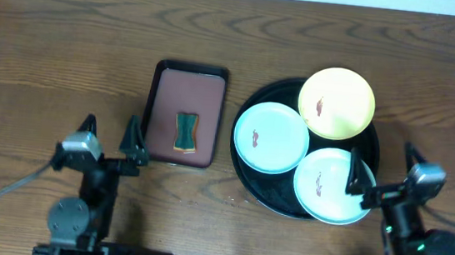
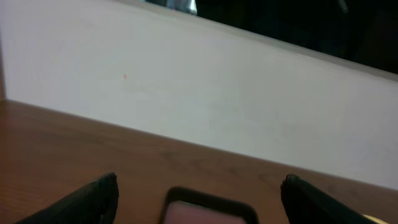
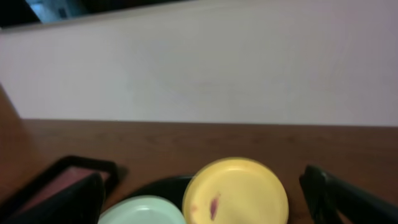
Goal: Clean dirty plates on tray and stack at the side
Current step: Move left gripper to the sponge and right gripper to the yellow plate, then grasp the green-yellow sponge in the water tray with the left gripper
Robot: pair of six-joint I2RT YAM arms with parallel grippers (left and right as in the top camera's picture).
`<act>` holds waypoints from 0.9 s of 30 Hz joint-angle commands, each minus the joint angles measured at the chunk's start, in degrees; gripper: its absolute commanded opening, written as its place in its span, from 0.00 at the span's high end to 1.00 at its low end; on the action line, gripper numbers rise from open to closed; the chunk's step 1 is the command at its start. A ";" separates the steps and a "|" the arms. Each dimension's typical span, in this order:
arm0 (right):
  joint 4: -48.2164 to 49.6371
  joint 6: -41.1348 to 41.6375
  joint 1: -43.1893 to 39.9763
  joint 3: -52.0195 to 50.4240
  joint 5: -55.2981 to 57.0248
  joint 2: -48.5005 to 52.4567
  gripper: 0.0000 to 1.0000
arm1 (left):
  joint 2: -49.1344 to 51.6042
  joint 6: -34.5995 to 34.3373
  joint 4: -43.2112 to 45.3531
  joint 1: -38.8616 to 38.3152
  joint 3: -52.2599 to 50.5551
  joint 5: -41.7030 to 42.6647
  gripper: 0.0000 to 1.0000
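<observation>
Three smeared plates (image 1: 271, 137) on black tray (image 1: 247, 185).
Left gripper (image 1: 110, 129) well left of tray, right gripper (image 1: 385, 164) at its right rim, both spread, empty; hasty descent there could tip nearest plate.

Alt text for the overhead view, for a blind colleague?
Three smeared plates, one yellow and two mint, sit on a round black tray. A brown tray with a small green item lies left of it. The left arm and right arm are at the bottom, jaws open.
</observation>
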 commanded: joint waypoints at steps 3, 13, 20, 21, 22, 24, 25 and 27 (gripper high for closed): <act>-11.91 0.00 0.26 21.22 -6.56 19.28 0.01 | 16.26 0.72 -14.19 0.22 21.92 8.55 0.16; -42.21 -1.31 0.26 56.65 -12.11 52.48 0.01 | 44.13 0.74 -43.74 0.20 47.69 13.38 0.15; -45.22 0.55 0.42 57.46 -14.80 58.90 0.01 | 53.83 -0.26 -45.75 -0.24 47.63 23.30 0.15; -45.64 0.52 0.52 57.46 -14.75 59.58 0.01 | 55.12 -0.42 -45.97 -0.57 47.56 23.15 0.15; -46.27 0.52 0.74 57.46 -14.40 60.46 0.01 | 57.24 -0.42 -46.51 -1.05 47.50 22.84 0.16; -47.71 0.50 1.57 57.46 -14.36 62.45 0.01 | 62.01 -1.07 -47.65 -2.54 47.47 21.31 0.16; -48.52 0.46 2.12 57.46 -14.25 63.39 0.03 | 64.52 -1.51 -48.15 -3.52 47.47 19.96 0.16; -50.14 0.48 3.72 57.46 -12.31 65.72 0.11 | 68.96 -1.49 -48.65 -5.25 47.47 17.59 0.16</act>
